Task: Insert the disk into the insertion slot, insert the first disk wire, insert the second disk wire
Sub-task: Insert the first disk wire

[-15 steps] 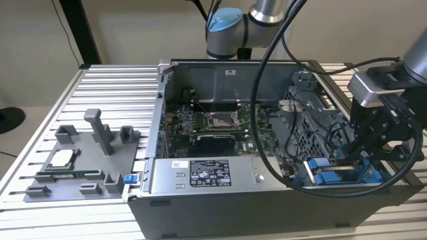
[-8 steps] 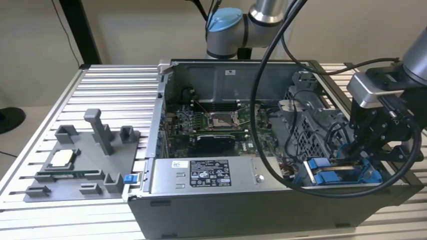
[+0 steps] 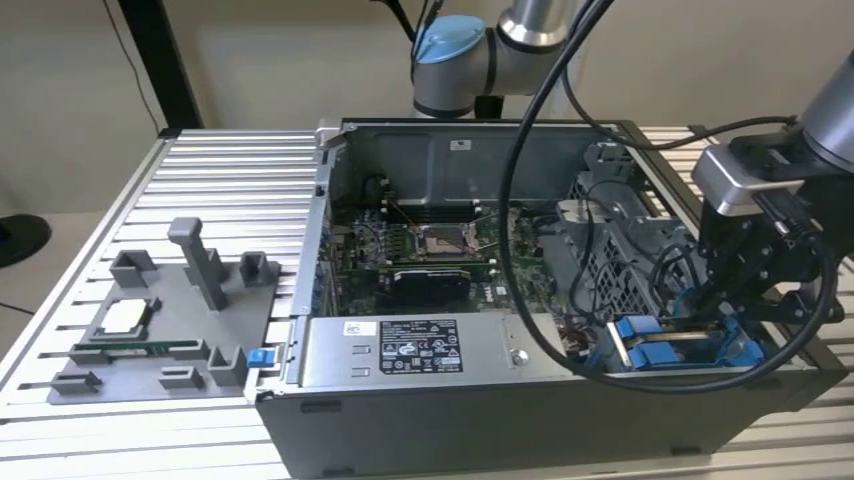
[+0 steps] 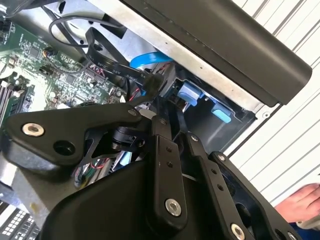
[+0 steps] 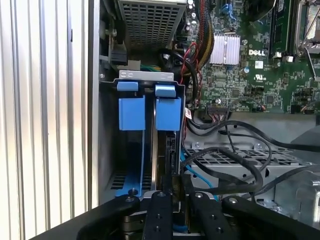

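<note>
Looks like disk (image 5: 166, 150) is sitting in the insertion slot (image 5: 145, 76) btw blue rails (image 5: 131, 114), so prob. first-wire step is running, calling for a straight, aligned push. Claw (image 5: 175, 184) is hanging at disk's near edge; grip can't tell. Second wrist view is adding a black flat cable (image 4: 112, 62) by the claw

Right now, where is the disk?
The disk stands on edge in the insertion slot, at the case corner on the exterior view's lower right, with the gripper just above it.
</note>
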`<action>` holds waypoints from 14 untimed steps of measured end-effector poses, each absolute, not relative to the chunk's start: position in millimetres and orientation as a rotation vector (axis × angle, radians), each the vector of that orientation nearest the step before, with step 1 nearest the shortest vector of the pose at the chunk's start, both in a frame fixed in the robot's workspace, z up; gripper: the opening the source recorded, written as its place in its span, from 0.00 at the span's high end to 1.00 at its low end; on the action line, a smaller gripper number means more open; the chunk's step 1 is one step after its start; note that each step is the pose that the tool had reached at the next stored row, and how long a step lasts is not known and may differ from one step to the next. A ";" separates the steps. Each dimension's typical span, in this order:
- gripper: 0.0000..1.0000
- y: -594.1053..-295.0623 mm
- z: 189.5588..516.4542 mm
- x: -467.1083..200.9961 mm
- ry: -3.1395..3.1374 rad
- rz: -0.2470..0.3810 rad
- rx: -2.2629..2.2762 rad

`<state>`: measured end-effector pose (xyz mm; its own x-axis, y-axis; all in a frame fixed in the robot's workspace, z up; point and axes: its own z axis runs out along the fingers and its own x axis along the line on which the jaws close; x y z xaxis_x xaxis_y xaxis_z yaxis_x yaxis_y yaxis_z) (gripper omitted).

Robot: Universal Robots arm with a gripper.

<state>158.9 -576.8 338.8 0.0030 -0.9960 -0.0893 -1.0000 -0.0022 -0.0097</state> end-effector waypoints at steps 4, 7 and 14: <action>1.00 -576.8 333.6 158.9 2.171 0.083 -2.171; 1.00 -576.9 328.5 159.0 2.171 0.083 -2.168; 0.00 -576.9 326.1 158.9 2.168 0.078 -2.166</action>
<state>158.9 -576.9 326.1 -0.0004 -0.9960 -0.0897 -0.9998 0.0019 -0.0174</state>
